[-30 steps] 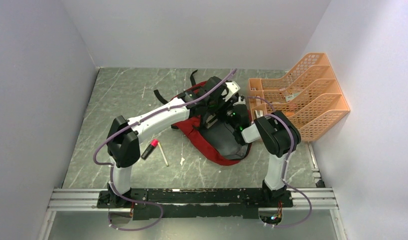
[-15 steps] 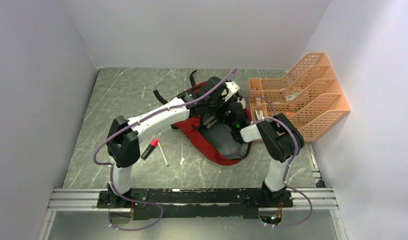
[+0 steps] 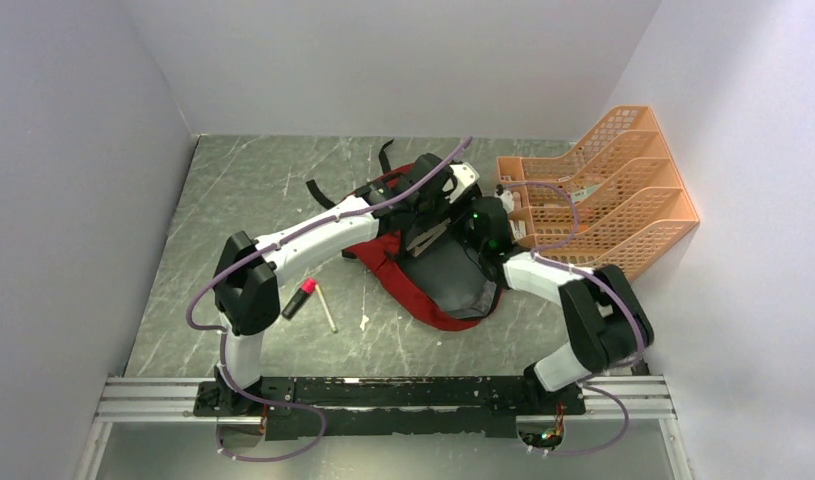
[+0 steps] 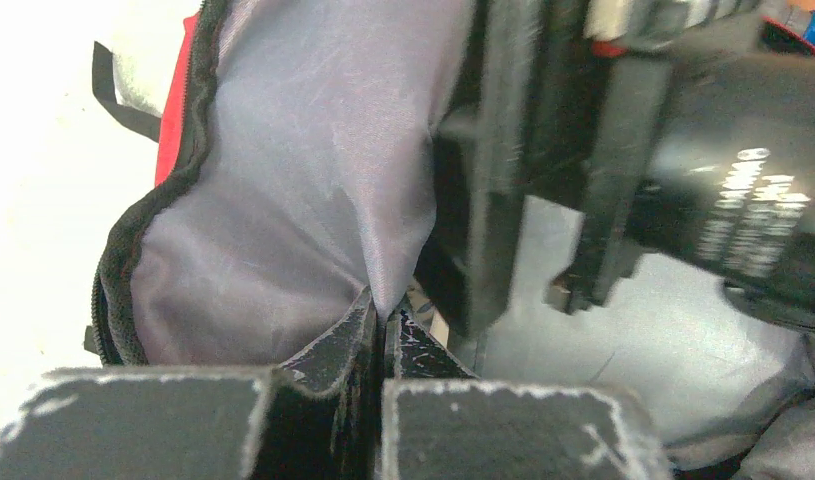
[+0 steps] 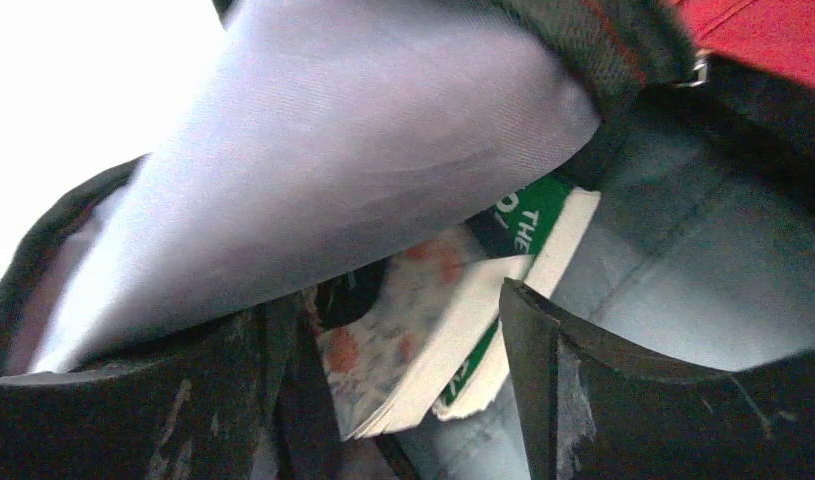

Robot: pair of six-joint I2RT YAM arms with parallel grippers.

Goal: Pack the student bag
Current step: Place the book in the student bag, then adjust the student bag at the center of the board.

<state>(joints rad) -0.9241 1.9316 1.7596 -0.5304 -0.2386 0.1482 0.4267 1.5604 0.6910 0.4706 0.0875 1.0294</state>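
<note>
The dark red student bag lies open in the middle of the table, its grey lining showing. My left gripper is shut on a fold of that lining and holds the flap up; from above it sits over the bag's mouth. My right gripper reaches into the opening from the right, jaws wide apart. Between its fingers, inside the bag, lie a floral-covered book and a green-covered book. The raised lining hangs over them.
An orange mesh file organizer stands against the right wall, close behind my right wrist. A red marker, a thin stick and a small white scrap lie left of the bag. Black straps trail toward the back.
My right gripper's jaws have spread apart around the books. The right arm's elbow has swung out to the right and down. The left arm has stayed put, still pinching the lining.
</note>
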